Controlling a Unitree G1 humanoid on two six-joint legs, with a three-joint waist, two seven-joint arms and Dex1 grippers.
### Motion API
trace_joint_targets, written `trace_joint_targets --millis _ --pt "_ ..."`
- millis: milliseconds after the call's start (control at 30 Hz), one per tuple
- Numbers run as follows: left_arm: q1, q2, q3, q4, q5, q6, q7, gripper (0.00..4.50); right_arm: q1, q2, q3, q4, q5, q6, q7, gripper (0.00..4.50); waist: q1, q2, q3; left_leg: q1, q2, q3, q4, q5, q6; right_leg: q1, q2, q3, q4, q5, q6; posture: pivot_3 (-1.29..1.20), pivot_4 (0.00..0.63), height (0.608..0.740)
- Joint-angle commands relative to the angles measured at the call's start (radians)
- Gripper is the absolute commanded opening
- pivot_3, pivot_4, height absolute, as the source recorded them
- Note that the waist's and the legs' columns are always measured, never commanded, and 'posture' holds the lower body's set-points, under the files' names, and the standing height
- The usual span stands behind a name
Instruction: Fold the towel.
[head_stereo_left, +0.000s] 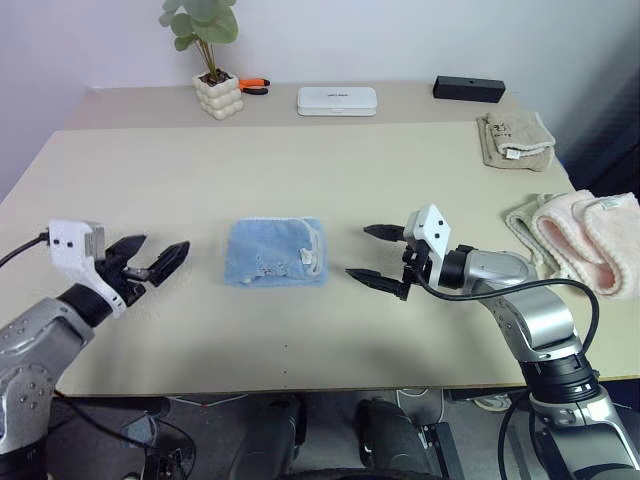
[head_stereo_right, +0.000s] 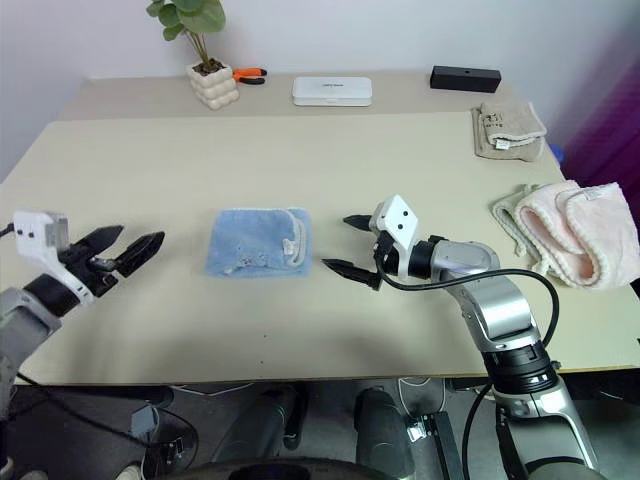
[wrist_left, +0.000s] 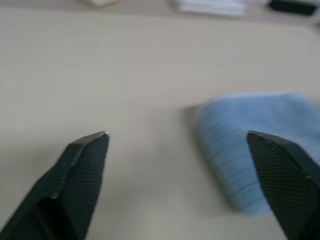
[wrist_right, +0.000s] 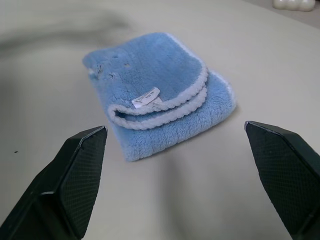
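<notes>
The left claw (head_stereo_left: 158, 261) is held spread apart and empty, to the left of the towel (head_stereo_left: 274, 251). The towel is seen folded on the counter (head_stereo_left: 300, 160), between both claws. The right claw (head_stereo_left: 378, 256) is likewise spread apart, just right of the towel.

A pale beige table (head_stereo_left: 330, 170) carries the folded light blue towel (head_stereo_left: 274, 252), which lies flat between the left gripper (head_stereo_left: 158, 260) and the right gripper (head_stereo_left: 378, 255), apart from both. Beyond the right gripper, toward the table's right edge, lie a folded beige towel (head_stereo_left: 515, 138) and a pink fluffy towel (head_stereo_left: 590, 238) on a pale green one (head_stereo_left: 528, 226). Along the far edge stand a potted plant (head_stereo_left: 212, 62), orange-handled pliers (head_stereo_left: 253, 86), a white case (head_stereo_left: 337, 100) and a black box (head_stereo_left: 468, 89).
</notes>
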Motion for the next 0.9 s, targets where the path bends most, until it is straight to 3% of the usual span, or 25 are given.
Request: trace_joint_targets --millis 33,133,367,433,667,900 --pt "0.017 0.003 -0.017 -0.040 0.076 -0.066 0.006 4.44 -0.025 0.010 -0.001 0.002 -0.023 -0.048 -0.016 4.50 0.000 0.000 0.000 0.000 0.000 0.000 0.000 -0.001 -0.001 0.000 0.000 0.000 0.000 0.000 0.000 0.00 0.150 0.740" --pt "-0.009 -0.004 -0.079 -0.066 0.115 -0.101 -0.011 4.44 -0.045 0.038 0.003 0.024 -0.036 -0.082 -0.035 4.50 -0.001 0.000 0.000 0.000 0.000 0.000 0.000 -0.001 -0.002 0.000 0.000 0.000 0.000 0.000 0.000 0.00 0.150 0.740" --pt "-0.222 -0.043 -0.349 0.033 0.238 -0.146 -0.056 1.19 -0.132 0.179 0.143 0.080 -0.118 -0.092 -0.093 1.19 -0.004 0.000 0.000 0.000 0.001 0.000 0.000 0.001 0.000 -0.001 0.001 -0.001 0.001 0.001 0.000 0.00 0.150 0.740" --pt "-0.268 -0.080 -0.390 0.102 0.254 -0.149 -0.057 1.13 -0.166 0.237 0.179 0.128 -0.145 -0.081 -0.128 0.15 -0.009 0.000 0.000 0.000 0.000 0.001 0.000 0.001 0.000 -0.002 0.002 -0.001 0.002 0.003 0.003 0.00 0.150 0.740" --pt "-0.282 -0.093 -0.504 0.282 0.381 -0.209 -0.120 1.13 -0.205 0.307 0.309 0.326 -0.309 -0.120 -0.183 0.06 -0.024 0.000 0.000 0.000 0.001 0.000 -0.001 0.001 -0.002 -0.003 0.005 -0.001 0.004 0.003 0.003 0.00 0.150 0.740" --pt "-0.229 -0.116 -0.432 0.244 0.370 -0.279 -0.127 1.13 -0.165 0.275 0.279 0.278 -0.327 -0.136 -0.187 0.06 -0.026 0.001 -0.001 0.001 0.001 0.000 -0.001 0.001 -0.002 -0.003 0.005 -0.001 0.004 0.004 0.003 0.00 0.150 0.740"
